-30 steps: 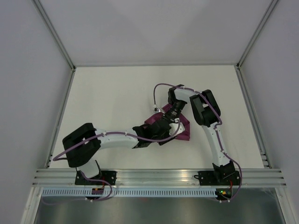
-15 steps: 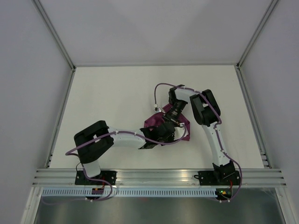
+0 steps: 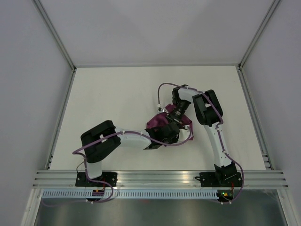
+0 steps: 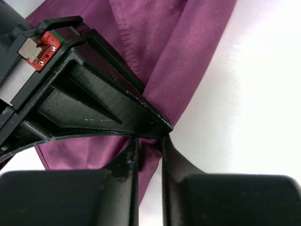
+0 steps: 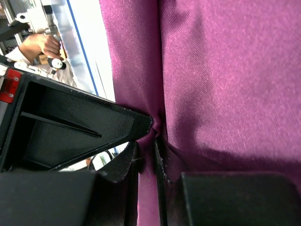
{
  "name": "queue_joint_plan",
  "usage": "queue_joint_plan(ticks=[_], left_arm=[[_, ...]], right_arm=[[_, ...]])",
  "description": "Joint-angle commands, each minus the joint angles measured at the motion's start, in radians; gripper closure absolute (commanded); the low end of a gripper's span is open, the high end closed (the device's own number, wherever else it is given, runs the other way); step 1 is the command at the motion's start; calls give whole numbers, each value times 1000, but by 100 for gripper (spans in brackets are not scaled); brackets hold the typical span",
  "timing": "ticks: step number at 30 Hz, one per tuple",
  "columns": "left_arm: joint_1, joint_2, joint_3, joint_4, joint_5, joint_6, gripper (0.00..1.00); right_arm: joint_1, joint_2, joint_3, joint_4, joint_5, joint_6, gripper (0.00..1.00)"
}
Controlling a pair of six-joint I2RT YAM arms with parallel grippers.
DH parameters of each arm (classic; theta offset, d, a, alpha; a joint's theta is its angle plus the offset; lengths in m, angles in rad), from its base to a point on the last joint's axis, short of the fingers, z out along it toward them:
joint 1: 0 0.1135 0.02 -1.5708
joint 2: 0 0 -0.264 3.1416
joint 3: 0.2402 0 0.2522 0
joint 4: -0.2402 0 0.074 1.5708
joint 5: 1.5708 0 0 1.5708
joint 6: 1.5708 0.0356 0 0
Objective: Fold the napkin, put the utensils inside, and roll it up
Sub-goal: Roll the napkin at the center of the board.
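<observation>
My left gripper (image 4: 149, 142) pinches a fold of the napkin (image 4: 188, 61), fingers nearly together | my right gripper (image 5: 146, 141) is clamped on the same cloth, tip to tip with the left | napkin lies bunched under both grippers on the table (image 3: 117, 99), a bit right of centre

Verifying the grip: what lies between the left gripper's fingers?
A bunched fold of the napkin, pinched in the left gripper; the left wrist view shows it.
</observation>
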Motion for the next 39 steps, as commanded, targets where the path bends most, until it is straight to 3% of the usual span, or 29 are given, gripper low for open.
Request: queue_joint_plan(ticks=[1,5,8,14,21,31,37,39], left_arm=[[8,84,20,-50,72,16,89],[23,102,41,-73,135,10,98],[37,110,49,-114,190,3,98],[64,124,66,-146,294,-8,98],[112,141,91,-177,402,-28,98],[248,211,181,-283,685,-79,98],[375,316,314,-395,999,-120,98],[394,348,337,-422,1044,-128,98]], right_arm=[[2,63,1,160,172,-78,88],[-4,55,-2,158,163,-77,80],[-11,34,-3,152,140,-78,66],[-47,-75,14,128,69,-82,50],[-140,-239,18,147,-21,-36,46],[-425,-489,-207,555,-100,121,46],[-418,-761,-555,879,17,86,44],[-391,-861,-664,945,46,37,43]])
